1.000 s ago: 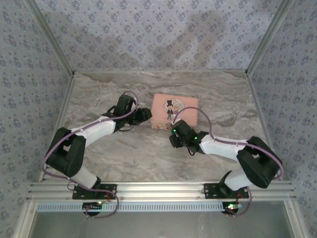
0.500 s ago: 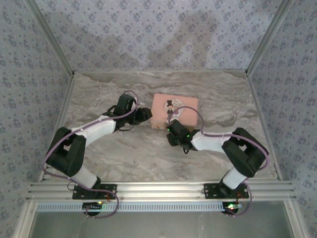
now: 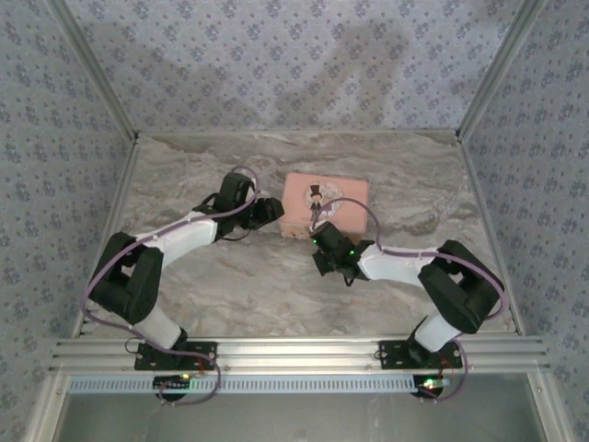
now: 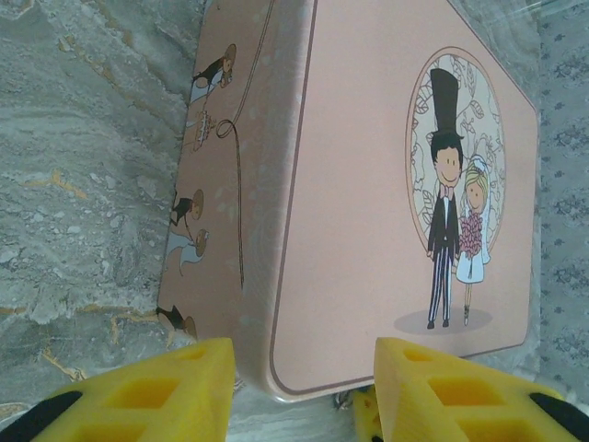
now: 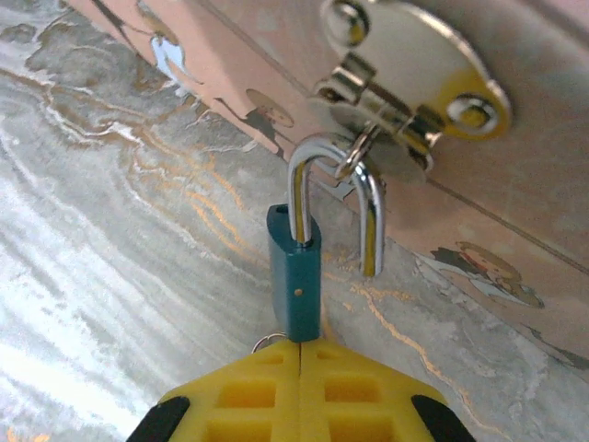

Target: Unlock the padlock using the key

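Over the table (image 3: pixel 230 285), the left end effector (image 4: pixel 304 354) hovers part open by the box (image 4: pixel 368 184) corner. The padlock (image 5: pixel 294 276) hangs from the box's hasp (image 5: pixel 414 83), one shackle leg free. Its long axis points into the nearer right end effector (image 5: pixel 301 354), whose fingers are pressed together.

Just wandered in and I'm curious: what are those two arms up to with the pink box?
The left gripper hovers part open by a corner of the pink tin box. The right gripper is pinched shut just under the teal padlock hanging from the box's hasp, probably on the key, which I can't make out. One shackle leg is already out of the lock body, so it looks unlocked but still hooked on.
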Action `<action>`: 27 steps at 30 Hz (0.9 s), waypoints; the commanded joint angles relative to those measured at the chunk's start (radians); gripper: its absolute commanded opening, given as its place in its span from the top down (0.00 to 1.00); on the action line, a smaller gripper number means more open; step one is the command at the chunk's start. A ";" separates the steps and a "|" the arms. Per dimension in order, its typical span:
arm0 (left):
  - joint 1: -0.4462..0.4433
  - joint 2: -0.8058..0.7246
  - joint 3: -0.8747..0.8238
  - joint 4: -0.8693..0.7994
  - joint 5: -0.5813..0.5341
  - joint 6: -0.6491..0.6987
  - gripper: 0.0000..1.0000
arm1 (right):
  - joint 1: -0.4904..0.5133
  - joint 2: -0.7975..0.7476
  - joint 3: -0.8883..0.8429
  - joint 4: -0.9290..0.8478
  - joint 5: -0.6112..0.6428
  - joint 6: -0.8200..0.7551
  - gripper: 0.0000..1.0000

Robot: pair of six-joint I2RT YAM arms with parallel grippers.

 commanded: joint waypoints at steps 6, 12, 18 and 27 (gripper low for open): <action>0.021 0.056 0.047 0.016 0.010 0.032 0.56 | 0.028 -0.038 0.076 -0.201 -0.050 -0.200 1.00; 0.033 0.088 0.054 0.039 0.024 0.035 0.56 | 0.023 -0.046 0.107 -0.241 -0.052 -0.246 1.00; 0.035 0.124 0.073 0.051 0.054 0.043 0.56 | 0.033 -0.041 0.123 -0.234 0.012 -0.356 1.00; 0.014 0.176 0.094 0.074 0.096 0.033 0.56 | 0.075 0.003 0.168 -0.169 0.093 -0.592 1.00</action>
